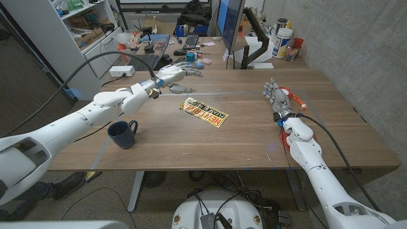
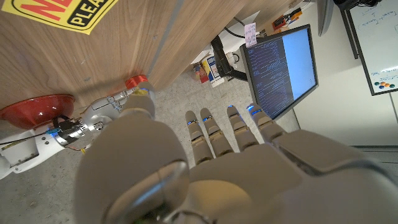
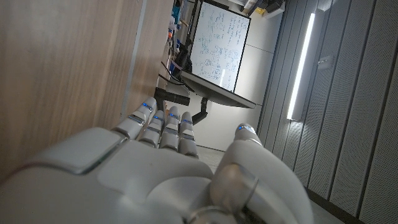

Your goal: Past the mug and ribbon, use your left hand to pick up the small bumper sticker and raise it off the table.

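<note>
The small bumper sticker (image 1: 203, 112), yellow with red and black lettering, lies flat near the middle of the table; its corner (image 2: 62, 12) also shows in the left wrist view. My left hand (image 1: 175, 72) hovers over the table beyond and to the left of the sticker, fingers spread, holding nothing. A dark blue mug (image 1: 122, 134) stands near the front left, under my left forearm's side. My right hand (image 1: 278, 98) stands at the right with fingers extended and empty, and a red ribbon spool (image 1: 294, 95) (image 2: 34, 109) is just behind it.
A monitor (image 1: 230, 22) on an arm stands at the table's far edge, with bottles (image 1: 284, 41) to its right. A keyboard (image 1: 143, 62) and a white power strip (image 1: 121, 71) lie at the back left. Bare wood (image 1: 191, 146) spreads in front of the sticker.
</note>
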Tool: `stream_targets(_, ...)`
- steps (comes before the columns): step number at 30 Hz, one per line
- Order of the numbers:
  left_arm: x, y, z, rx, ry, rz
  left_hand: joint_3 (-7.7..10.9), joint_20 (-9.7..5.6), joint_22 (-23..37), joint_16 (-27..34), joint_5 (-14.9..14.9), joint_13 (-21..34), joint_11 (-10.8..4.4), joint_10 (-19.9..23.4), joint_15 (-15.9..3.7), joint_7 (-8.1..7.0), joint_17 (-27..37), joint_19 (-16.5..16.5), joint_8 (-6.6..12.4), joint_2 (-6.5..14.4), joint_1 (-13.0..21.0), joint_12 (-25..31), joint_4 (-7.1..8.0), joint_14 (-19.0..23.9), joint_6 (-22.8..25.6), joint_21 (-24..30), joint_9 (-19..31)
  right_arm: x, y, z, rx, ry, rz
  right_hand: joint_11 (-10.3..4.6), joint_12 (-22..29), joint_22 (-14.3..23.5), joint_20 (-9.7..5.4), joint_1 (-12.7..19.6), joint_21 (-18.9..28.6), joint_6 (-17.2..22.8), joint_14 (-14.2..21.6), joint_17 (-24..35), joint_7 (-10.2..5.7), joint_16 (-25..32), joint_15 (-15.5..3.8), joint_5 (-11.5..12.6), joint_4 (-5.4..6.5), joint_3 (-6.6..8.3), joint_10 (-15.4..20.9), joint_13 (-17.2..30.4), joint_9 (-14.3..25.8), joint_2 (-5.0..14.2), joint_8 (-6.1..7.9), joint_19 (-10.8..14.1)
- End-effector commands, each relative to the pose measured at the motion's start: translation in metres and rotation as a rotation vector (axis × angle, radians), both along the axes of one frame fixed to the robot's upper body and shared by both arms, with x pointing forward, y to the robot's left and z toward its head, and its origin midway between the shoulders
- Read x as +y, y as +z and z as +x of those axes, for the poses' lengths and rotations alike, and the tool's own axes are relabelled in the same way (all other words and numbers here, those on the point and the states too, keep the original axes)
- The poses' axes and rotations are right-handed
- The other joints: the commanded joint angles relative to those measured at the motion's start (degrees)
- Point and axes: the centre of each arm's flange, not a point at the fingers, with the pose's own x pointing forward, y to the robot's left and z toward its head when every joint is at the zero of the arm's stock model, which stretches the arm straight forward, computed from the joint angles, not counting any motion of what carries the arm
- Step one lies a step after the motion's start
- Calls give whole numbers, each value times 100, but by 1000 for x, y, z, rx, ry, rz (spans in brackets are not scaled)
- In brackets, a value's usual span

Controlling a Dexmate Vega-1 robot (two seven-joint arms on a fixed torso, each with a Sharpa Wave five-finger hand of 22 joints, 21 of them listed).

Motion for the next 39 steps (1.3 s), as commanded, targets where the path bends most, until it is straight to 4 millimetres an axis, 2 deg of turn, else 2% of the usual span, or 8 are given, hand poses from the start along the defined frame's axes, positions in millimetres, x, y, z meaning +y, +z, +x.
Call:
stream_targets(1, -5, -4, -1, 7, -12, 63, 13, 76, 23, -6, 6, 10, -6, 46, -303, -18, 14, -20, 28, 9, 77, -10, -36, -2, 53, -15, 18, -1, 3, -3, -11, -9, 11, 3, 19, 22, 46, -19, 34, 43, 42, 7, 17, 35, -17, 36, -45, 2, 47, 31, 23, 20, 21, 13)
stream_targets(20, -2, -10, -3, 13, 29, 142, -9, 97, 23, -20, -4, 3, -9, 18, -350, -22, 23, -46, -8, 12, 159, -56, -42, -61, 37, -17, 16, 0, 7, -5, -27, -15, 29, -18, 30, 22, 56, -56, 36, 64, 78, 10, 14, 49, -18, 37, -37, -20, 81, 32, 24, 8, 29, 17)
stream_targets(39, -11, -10, 10, -14, 54, 251, -48, 105, 24, -31, -15, 0, -10, -103, -426, -23, 40, -95, -83, 20, 241, -116, -34, -162, -76, -23, 17, 0, 4, -9, -38, -33, 58, 2, 43, 23, 63, -119, 38, 84, 107, 17, 7, 58, -18, 41, -16, -58, 121, 32, 25, -14, 34, 21)
